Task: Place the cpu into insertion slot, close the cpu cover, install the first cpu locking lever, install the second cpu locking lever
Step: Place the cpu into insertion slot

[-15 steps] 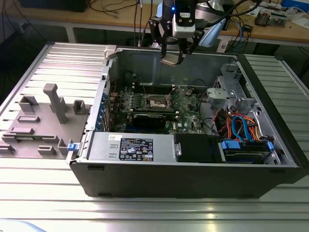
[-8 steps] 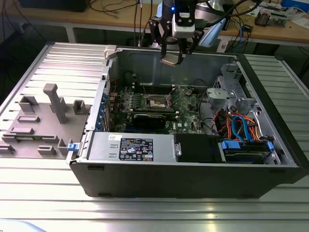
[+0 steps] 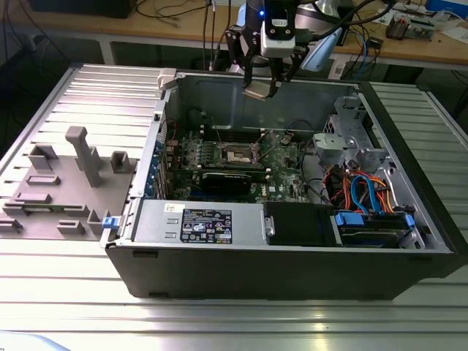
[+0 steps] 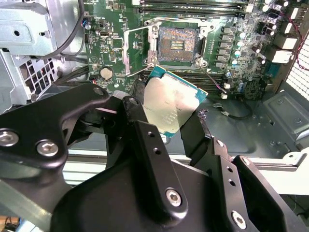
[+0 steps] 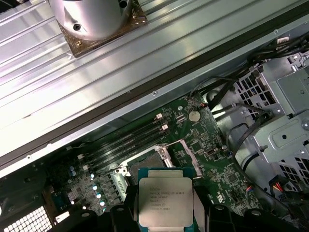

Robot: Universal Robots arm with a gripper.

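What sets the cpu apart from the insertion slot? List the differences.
The cpu is held in the gripper above the motherboard; the insertion slot sits fixed on it. The cpu shows a silver-grey metal top; the insertion slot has a dark centre, uncovered and empty. Both are square.

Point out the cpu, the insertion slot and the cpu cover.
cpu (image 4: 171, 108): second wrist view, metal top.
insertion slot (image 4: 177, 46): second wrist view, dark centre.
cpu cover (image 4: 126, 53): second wrist view, frame's side bar.
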